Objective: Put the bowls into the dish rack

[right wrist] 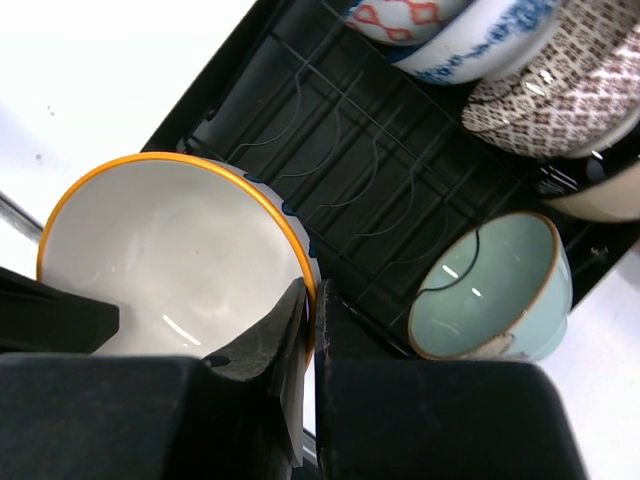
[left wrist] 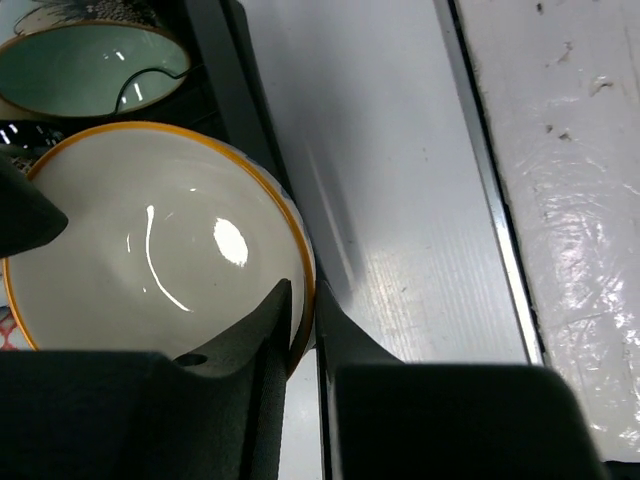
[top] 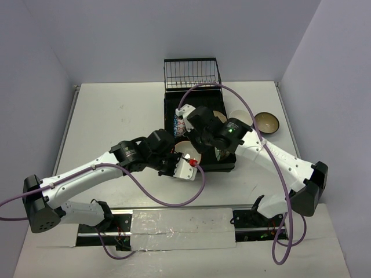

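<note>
A white bowl with an orange rim [top: 183, 149] [left wrist: 150, 250] [right wrist: 170, 250] hangs over the near left corner of the black dish rack [top: 229, 165] [right wrist: 330, 150] [left wrist: 225, 70]. My right gripper [top: 196, 152] [right wrist: 315, 290] is shut on its rim. My left gripper [top: 186, 158] [left wrist: 305, 290] is closed on the same rim from the other side, one finger inside the bowl and one outside. A pale green bowl [right wrist: 490, 285] [left wrist: 85, 68] leans in the rack's wires. Red-patterned [right wrist: 405, 18], blue-white [right wrist: 480, 40] and brown-patterned [right wrist: 555, 85] bowls stand further back.
A brown bowl [top: 266, 123] and a white one [top: 239, 117] sit on the table right of the rack. The upright wire basket [top: 191, 72] stands at the rack's far end. The two arms cross closely over the rack's front edge.
</note>
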